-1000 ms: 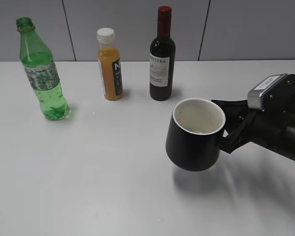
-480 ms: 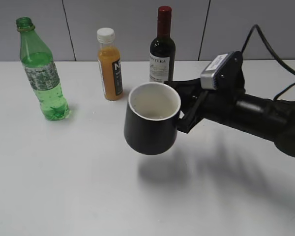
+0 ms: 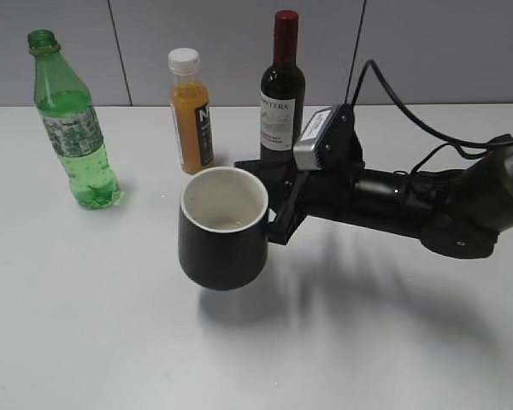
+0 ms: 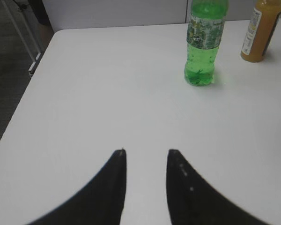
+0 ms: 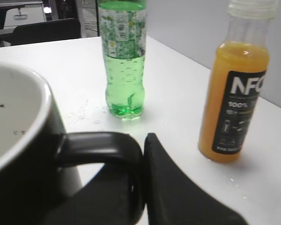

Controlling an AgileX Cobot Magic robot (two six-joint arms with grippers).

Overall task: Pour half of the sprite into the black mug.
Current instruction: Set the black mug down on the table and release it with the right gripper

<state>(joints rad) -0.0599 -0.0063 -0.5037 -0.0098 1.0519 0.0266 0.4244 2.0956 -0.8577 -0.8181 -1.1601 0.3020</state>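
Far row on table [image 3: 85, 342], left to right: sprite bottle [image 3: 73, 128], orange juice bottle [image 3: 191, 115], wine bottle [image 3: 282, 98]. Black mug [image 3: 222, 229] nearer, centre, raised above table, right gripper [image 3: 278, 224] at its right.

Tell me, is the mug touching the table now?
Apart. In the exterior view the mug hangs from the right gripper by its handle, and its shadow lies on the table below it, clear of its base.
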